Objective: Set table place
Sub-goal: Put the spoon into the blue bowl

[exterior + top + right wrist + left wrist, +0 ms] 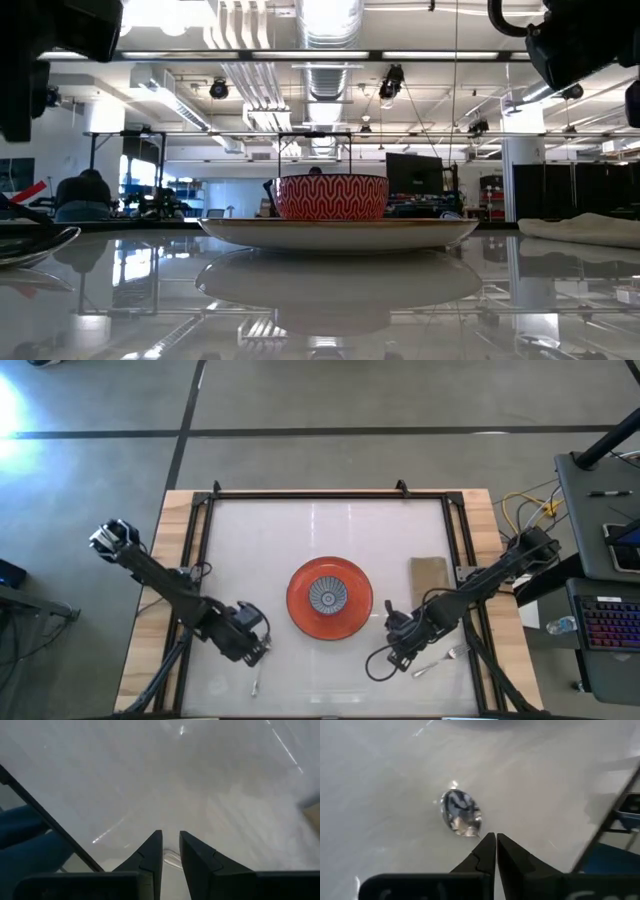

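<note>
An orange plate (pixel 328 600) with a red-and-white patterned bowl (pixel 332 197) on it stands at the middle of the white table (pixel 330 530). A metal spoon (pixel 256 680) lies on the table left of the plate, and its bowl shows in the left wrist view (pixel 461 819). My left gripper (pixel 495 836) is shut and empty, raised just above the spoon. A fork (pixel 442 660) lies on the table right of the plate. My right gripper (pixel 170 836) hangs above the table beside the fork, its fingers a narrow gap apart and empty.
A tan folded napkin (pixel 428 575) lies flat right of the plate, far of the right gripper. The black metal frame (pixel 330 493) runs around the tabletop. A grey desk with a keyboard (pixel 610 625) stands beyond the right edge.
</note>
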Available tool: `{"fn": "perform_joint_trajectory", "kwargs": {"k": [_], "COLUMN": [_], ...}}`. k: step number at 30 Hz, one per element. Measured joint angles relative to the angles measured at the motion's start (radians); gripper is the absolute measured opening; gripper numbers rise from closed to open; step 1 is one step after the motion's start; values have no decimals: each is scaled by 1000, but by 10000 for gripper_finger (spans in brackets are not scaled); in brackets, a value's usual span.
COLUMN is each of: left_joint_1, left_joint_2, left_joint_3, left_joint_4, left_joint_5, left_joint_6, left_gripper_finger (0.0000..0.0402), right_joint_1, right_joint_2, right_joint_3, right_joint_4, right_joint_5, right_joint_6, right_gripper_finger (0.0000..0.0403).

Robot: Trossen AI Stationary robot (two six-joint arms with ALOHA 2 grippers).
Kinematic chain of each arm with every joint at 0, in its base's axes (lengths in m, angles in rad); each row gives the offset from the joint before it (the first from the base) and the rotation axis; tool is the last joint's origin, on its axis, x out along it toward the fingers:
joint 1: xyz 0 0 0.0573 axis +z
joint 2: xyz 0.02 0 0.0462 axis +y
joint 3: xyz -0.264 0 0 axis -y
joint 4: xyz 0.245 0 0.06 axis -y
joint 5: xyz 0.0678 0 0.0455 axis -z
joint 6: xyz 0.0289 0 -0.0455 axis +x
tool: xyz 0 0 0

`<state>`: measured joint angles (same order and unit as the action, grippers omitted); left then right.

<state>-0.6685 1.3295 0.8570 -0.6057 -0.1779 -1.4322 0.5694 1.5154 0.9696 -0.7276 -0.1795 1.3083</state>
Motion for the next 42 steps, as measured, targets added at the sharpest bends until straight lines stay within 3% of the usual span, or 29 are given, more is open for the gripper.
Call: {"fn": "perform_joint_trajectory", "kwargs": {"k": [19,30,42], "left_joint_1": [28,32,29], "left_joint_2": [200,213,203], "left_joint_3": [0,-20,-119], "left_joint_4": [65,68,206], "left_joint_5": [-41,-44,-15], "left_joint_6": [8,6,-55], "left_gripper_finger": [0,0,0], "right_joint_1": [0,0,-5], "right_joint_2": [4,5,5], "right_joint_3": [69,120,225], "right_joint_4": [26,31,28], "right_joint_5": [126,159,235], "right_joint_6": [32,46,53], "right_gripper_finger": [59,59,59]}}
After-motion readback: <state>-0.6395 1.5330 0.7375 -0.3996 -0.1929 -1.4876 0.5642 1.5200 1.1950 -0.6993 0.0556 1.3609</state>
